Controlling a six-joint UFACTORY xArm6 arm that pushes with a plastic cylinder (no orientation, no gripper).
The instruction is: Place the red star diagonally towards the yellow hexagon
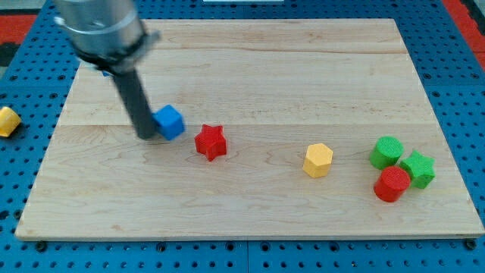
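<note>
The red star (211, 142) lies on the wooden board (250, 205), left of centre. The yellow hexagon (318, 160) lies to its right and slightly lower, well apart from it. My tip (146, 136) is at the left of the board, touching or nearly touching the left side of a blue cube (170, 121). The blue cube sits just up-left of the red star, a small gap between them. The tip is left of the red star, with the blue cube partly between them.
A green cylinder (386, 152), a green star (418, 168) and a red cylinder (392, 184) cluster at the right. A yellow block (7, 121) lies off the board at the view's left edge, on the blue pegboard.
</note>
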